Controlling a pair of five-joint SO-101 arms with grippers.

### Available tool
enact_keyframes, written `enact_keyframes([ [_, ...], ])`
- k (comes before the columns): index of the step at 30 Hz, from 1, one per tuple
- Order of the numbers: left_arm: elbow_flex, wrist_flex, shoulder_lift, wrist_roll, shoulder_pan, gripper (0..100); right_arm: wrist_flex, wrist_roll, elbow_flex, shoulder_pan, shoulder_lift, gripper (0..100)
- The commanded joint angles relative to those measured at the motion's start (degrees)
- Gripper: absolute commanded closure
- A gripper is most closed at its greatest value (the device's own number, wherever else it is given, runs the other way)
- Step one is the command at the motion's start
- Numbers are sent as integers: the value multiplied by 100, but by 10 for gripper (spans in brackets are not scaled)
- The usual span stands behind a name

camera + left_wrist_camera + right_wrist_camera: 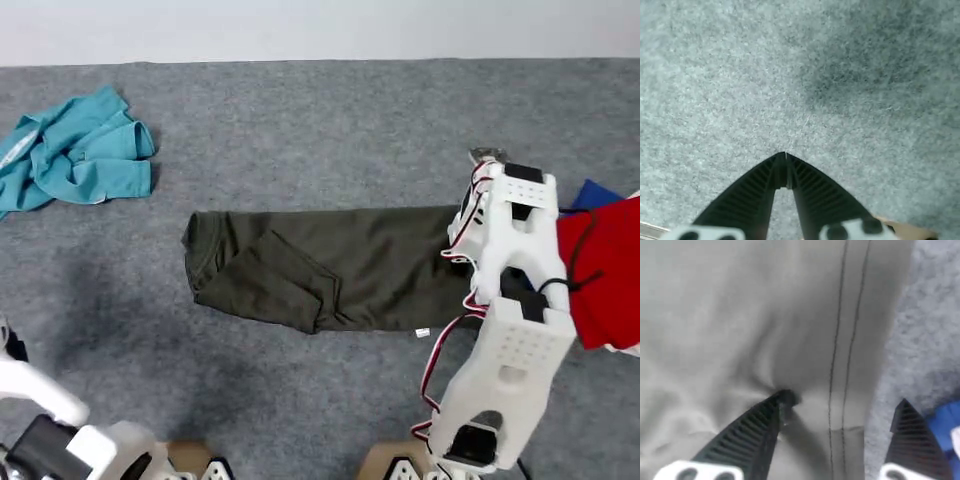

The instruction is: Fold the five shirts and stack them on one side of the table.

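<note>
A dark olive shirt [320,268] lies half folded across the middle of the grey table. My right gripper [842,407] is open over the shirt's right hem [840,340], one fingertip [782,399] pressing into the cloth, the other finger [907,425] over the carpet past the edge. In the high view the right arm [505,260] stands at the shirt's right end. A crumpled teal shirt [75,150] lies at the far left. A red shirt [605,270] over a blue one [597,193] sits at the right edge. My left gripper [786,159] is shut over bare grey carpet.
The left arm's white body [60,430] sits at the table's front left corner. Grey carpet [330,130] covers the table, with open room behind and in front of the olive shirt.
</note>
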Motion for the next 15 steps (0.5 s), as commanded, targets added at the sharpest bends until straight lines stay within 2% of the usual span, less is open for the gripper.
enact_keyframes([
  [1,-189,70,-237,-9,35,996,-22,-88,-246,-277,163,716],
  [5,-189,44,-229,-9,35,996,-4,-88,-246,-470,268,857],
  [11,-189,26,-229,-26,35,996,-4,-334,-246,-462,22,982],
  [15,-198,26,-229,-26,35,996,163,-325,-246,-514,-470,989],
])
